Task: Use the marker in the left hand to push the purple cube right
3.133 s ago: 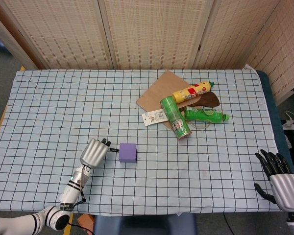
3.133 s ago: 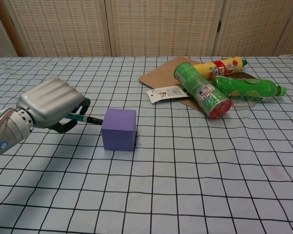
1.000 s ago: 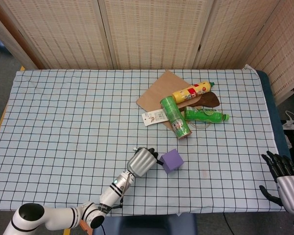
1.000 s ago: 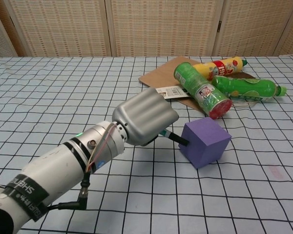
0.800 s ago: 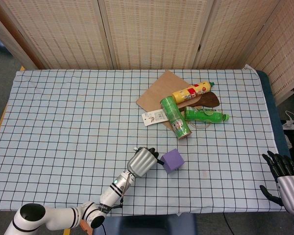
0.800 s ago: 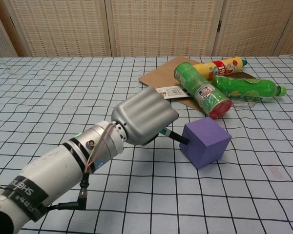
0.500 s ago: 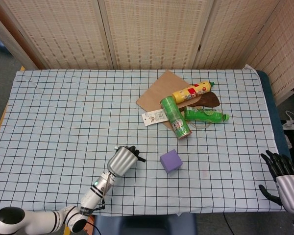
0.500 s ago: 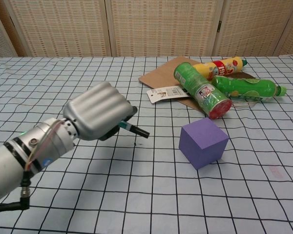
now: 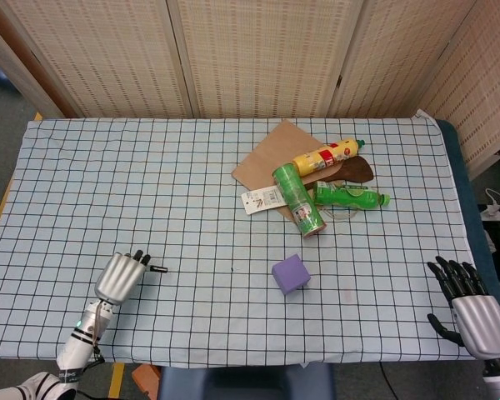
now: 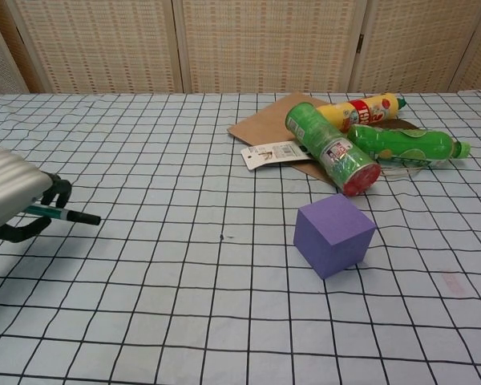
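Observation:
The purple cube (image 9: 290, 274) (image 10: 334, 235) sits turned at an angle on the checked cloth, right of centre and near the front. My left hand (image 9: 120, 276) (image 10: 14, 200) is far to the cube's left, near the front left edge, and grips a dark marker (image 9: 155, 268) (image 10: 70, 215) whose tip points right. A wide stretch of cloth separates the marker tip from the cube. My right hand (image 9: 469, 309) hangs off the table's front right corner, fingers spread, holding nothing.
Behind the cube lies a pile: a green can (image 9: 298, 200) (image 10: 332, 149), a green bottle (image 9: 350, 197) (image 10: 402, 143), a yellow bottle (image 9: 327, 155) (image 10: 365, 107), a brown cardboard sheet (image 9: 265, 162) and a white tag (image 9: 260, 200). Woven screens stand behind the table.
My left hand pushed the cube right with the marker, then drew back far to the left with the marker still in it. The cube stays at its new place.

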Tool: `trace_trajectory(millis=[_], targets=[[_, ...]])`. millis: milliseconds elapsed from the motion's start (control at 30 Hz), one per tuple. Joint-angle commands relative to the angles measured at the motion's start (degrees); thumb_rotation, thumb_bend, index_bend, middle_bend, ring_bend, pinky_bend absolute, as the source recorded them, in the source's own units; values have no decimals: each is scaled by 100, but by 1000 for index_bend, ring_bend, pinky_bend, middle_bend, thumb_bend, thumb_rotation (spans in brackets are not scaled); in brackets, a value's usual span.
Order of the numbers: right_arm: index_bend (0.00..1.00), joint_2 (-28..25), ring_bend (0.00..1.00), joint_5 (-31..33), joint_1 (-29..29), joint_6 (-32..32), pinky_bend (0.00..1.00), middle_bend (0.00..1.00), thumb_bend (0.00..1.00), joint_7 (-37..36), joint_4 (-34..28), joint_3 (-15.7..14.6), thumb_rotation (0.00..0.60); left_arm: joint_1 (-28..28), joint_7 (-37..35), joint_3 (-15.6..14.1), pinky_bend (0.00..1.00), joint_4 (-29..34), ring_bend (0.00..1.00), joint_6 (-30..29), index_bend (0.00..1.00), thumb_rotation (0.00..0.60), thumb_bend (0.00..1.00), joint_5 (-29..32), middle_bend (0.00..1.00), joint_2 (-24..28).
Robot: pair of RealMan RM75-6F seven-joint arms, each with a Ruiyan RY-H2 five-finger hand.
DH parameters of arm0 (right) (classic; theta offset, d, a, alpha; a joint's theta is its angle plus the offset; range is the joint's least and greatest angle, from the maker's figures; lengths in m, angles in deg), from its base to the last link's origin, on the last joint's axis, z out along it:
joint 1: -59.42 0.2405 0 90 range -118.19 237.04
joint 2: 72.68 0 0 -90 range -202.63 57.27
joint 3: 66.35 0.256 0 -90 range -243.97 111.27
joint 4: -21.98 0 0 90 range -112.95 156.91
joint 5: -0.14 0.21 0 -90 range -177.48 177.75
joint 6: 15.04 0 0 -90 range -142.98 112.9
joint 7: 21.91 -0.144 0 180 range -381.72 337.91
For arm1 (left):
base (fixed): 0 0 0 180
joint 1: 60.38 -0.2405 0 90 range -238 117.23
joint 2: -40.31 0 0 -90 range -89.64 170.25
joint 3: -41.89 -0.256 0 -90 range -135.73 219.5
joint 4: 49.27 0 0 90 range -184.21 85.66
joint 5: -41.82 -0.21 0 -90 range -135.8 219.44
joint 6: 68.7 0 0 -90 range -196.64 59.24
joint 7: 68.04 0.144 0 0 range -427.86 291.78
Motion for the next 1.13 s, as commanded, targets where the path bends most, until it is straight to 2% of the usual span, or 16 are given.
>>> trace_trajectory(millis=[33, 67, 133, 167, 200, 333, 500, 600, 667, 733, 767, 833, 933, 1000, 1133], targets=[[0, 37, 0, -8, 18, -40, 0, 0, 190, 73, -15, -11, 600, -197, -536, -62, 996, -588, 762, 147, 558, 600, 552, -7, 679, -115], [0, 42, 0, -8, 24, -52, 0, 0, 190, 86, -18, -13, 600, -204, -631, -61, 996, -679, 762, 200, 512, 600, 542, -15, 651, -146], [0, 54, 0, 16, 31, -66, 0, 0, 190, 109, -16, -5, 600, -210, -847, -55, 995, -801, 762, 347, 332, 600, 508, -17, 524, -176], [0, 60, 0, 32, 31, -65, 0, 0, 190, 117, -15, 3, 600, -211, -919, -50, 995, -833, 762, 390, 292, 600, 501, -25, 493, -177], [0, 65, 0, 50, 29, -62, 0, 0, 190, 122, -13, 11, 600, -213, -992, -48, 995, -860, 761, 417, 210, 600, 488, -46, 430, -175], [0, 66, 0, 76, 14, -27, 0, 0, 190, 119, -10, 23, 600, -242, -1301, -7, 994, -873, 746, 447, 36, 600, 450, -130, 279, -160], [0, 58, 0, 32, -21, 53, 0, 0, 190, 113, -13, 7, 600, -283, -1432, 44, 994, -626, 733, 316, 0, 600, 418, -272, 197, -12], [0, 52, 0, 19, -35, 85, 0, 0, 190, 94, -6, 2, 600, -400, -1394, 63, 984, -121, 700, 6, 0, 600, 413, -393, 172, 296], [0, 38, 0, 16, -38, 94, 0, 0, 190, 63, -5, 1, 600, -600, -1480, 43, 904, 485, 607, -431, 0, 600, 411, -528, 152, 674], [0, 26, 0, 9, -53, 136, 0, 0, 190, 28, 5, 5, 600, -914, -1806, -79, 703, 1144, 437, -916, 8, 600, 407, -664, 143, 1150], [0, 24, 0, 5, -61, 158, 0, 0, 190, 13, 9, 8, 600, -1073, -2023, -160, 524, 1406, 293, -1115, 17, 600, 403, -711, 138, 1362], [0, 36, 0, -1, -87, 224, 0, 0, 190, -2, 22, 20, 600, -1431, -2683, -406, 281, 1837, 111, -1497, 49, 600, 394, -844, 127, 1803], [0, 77, 0, -37, -117, 322, 0, 0, 190, -11, 48, 35, 600, -1608, -2978, -817, 176, 2393, 45, -1424, 56, 600, 379, -1041, 113, 2501], [0, 82, 0, -76, -130, 346, 0, 0, 190, -23, 50, 18, 600, -1647, -3049, -873, 154, 2638, 26, -1364, 34, 600, 373, -1059, 93, 2750], [0, 92, 0, -166, -149, 406, 0, 0, 190, -10, 70, -5, 600, -1635, -2945, -804, 159, 2817, 21, -1069, 3, 600, 370, -909, 65, 2864]])
